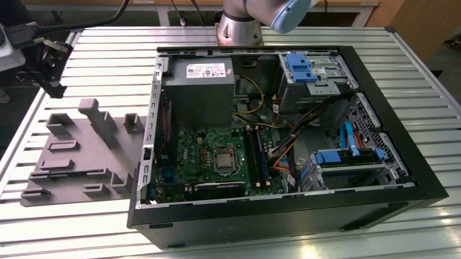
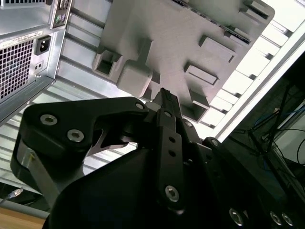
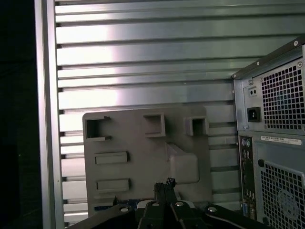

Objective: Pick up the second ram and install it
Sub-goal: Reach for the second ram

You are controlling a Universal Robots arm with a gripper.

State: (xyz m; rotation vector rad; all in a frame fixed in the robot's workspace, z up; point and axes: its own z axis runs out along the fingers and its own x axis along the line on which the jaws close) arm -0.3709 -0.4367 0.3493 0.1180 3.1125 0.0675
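Second ram not gripped; gripper (image 2: 163,95), jaws together, hangs near grey tray (image 2: 167,38).

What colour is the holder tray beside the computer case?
The holder tray is plain grey; the exterior view shows it best.

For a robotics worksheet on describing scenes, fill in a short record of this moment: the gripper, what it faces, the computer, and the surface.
Gripper: gripper shut, nothing visibly held, facing the grey holder tray, apart from it
Tray: flat on the table, beside the computer case, on the exterior view's left
Case: side open, motherboard exposed
Table: slatted metal
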